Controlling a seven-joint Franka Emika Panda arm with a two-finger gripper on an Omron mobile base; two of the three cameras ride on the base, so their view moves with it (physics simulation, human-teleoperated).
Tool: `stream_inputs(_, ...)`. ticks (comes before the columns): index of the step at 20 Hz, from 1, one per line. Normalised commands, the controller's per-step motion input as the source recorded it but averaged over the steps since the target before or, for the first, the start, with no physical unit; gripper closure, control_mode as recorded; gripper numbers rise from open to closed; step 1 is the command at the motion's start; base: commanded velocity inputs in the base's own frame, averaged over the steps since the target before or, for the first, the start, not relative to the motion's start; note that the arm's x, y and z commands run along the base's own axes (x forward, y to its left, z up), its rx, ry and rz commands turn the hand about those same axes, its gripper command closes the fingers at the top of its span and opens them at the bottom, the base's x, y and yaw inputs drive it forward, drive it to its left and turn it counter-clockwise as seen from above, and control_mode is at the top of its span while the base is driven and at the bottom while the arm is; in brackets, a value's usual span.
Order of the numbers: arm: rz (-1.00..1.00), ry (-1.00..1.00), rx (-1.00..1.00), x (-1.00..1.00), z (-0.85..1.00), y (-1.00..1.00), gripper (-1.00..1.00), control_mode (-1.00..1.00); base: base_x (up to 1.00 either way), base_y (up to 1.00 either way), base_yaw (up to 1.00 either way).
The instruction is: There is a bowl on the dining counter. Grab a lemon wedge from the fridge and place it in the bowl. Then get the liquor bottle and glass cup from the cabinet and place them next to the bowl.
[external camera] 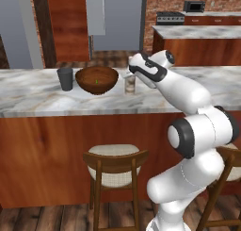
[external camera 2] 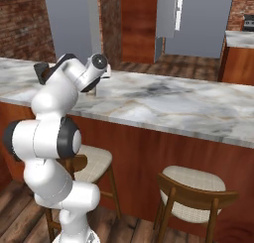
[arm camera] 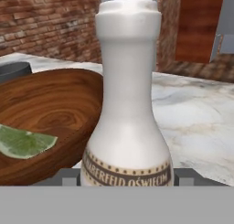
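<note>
One liquor bottle (arm camera: 128,104) between my spread fingers, bowl (arm camera: 50,109) at 9 o'clock; looks smooth, slippery, top-heavy, so I grip wide body

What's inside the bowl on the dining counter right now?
The bowl holds one lemon wedge, lying low against its inner wall; it also shows as a green speck in the left base view. The liquor bottle covers the bowl's right side in the hand view.

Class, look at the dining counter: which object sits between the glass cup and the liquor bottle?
The bowl, holding the lemon wedge, sits between the glass cup and the liquor bottle, seen in the left base view.
</note>
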Motion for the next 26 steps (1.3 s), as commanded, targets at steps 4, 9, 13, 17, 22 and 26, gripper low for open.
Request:
stream_inputs(4, 0.01, -0.06, 0.0, 0.2, 0.0, 0.15, 1.0, -1.0, 0.0, 0.0, 0.0)
stream_inputs(9, 0.01, -0.02, 0.0, 0.29, -0.02, 0.12, 1.0, -1.0, 0.0, 0.0, 0.0)
stream_inputs(13, 0.0, 0.0, 0.0, 0.25, -0.1, 0.02, 1.0, -1.0, 0.0, 0.0, 0.0)
stream_inputs(17, 0.0, 0.0, 0.0, 0.26, -0.2, 0.0, 1.0, -1.0, 0.0, 0.0, 0.0)
stream_inputs(22, 0.0, 0.0, 0.0, 0.23, -0.25, 0.0, 1.0, -1.0, 0.0, 0.0, 0.0)
stream_inputs(26, 0.0, 0.0, 0.0, 0.06, -0.37, 0.0, 1.0, -1.0, 0.0, 0.0, 0.0)
